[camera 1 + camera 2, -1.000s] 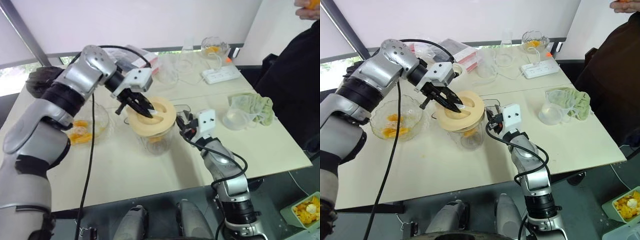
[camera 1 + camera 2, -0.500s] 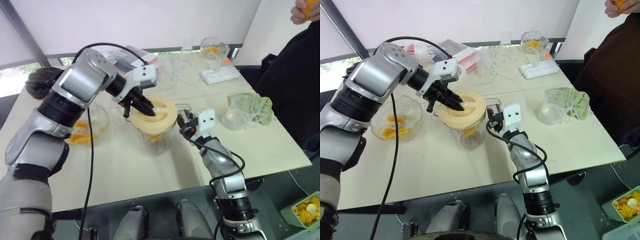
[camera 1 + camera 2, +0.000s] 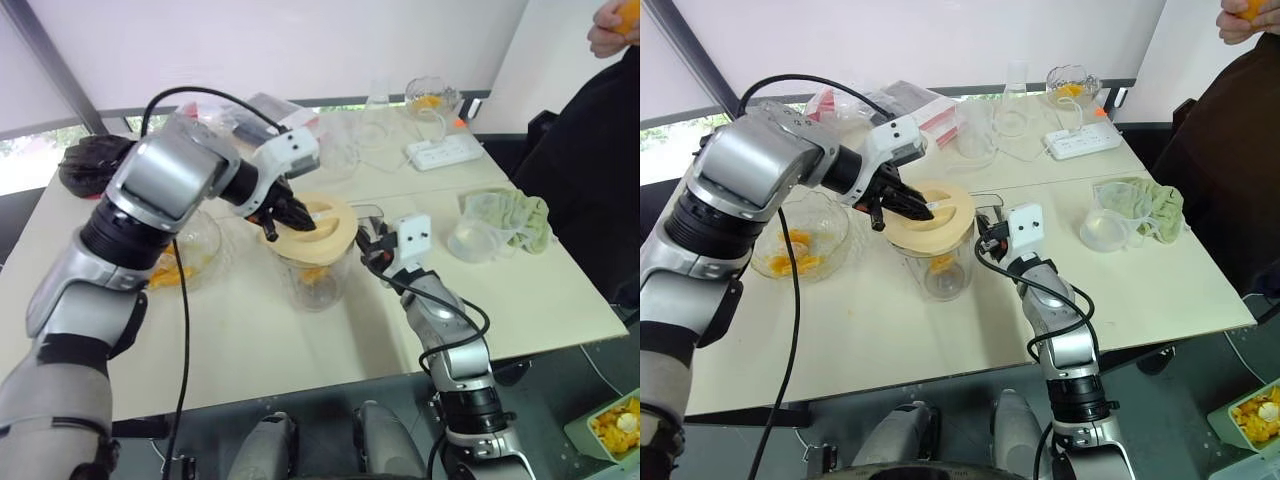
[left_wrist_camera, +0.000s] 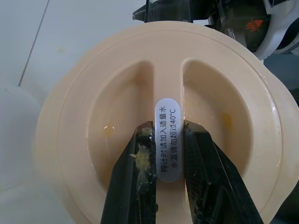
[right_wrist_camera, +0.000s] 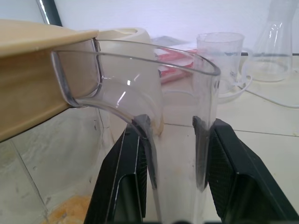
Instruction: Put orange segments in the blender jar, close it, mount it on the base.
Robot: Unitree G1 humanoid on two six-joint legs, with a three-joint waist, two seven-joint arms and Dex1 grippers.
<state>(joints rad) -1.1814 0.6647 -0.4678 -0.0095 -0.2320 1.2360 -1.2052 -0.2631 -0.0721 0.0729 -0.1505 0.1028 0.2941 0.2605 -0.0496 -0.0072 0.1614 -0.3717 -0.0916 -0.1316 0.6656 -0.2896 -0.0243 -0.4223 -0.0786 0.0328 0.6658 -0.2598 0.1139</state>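
The clear plastic blender jar (image 3: 312, 278) stands upright near the middle of the pale counter (image 3: 250, 340), just beside a glass bowl of orange pieces (image 3: 800, 240) on the robot's left. Orange segments (image 3: 320, 280) lie in the jar's bottom. The cream round lid (image 3: 312, 228) sits over the jar's mouth; whether it is fully seated cannot be told.

The left claw (image 4: 167, 128) reaches down onto the lid from above. Its two black fingers (image 4: 140, 163) are narrowed tight on the lid's raised central ridge, one in each hollow, and the ridge's white label (image 4: 167, 147) lies between them. Bits of pulp cling to one finger.

The right claw (image 5: 173, 123) comes in level from the jar's right side. It is closed around the jar's clear handle (image 5: 140, 65), with one finger pressed against each side of it.
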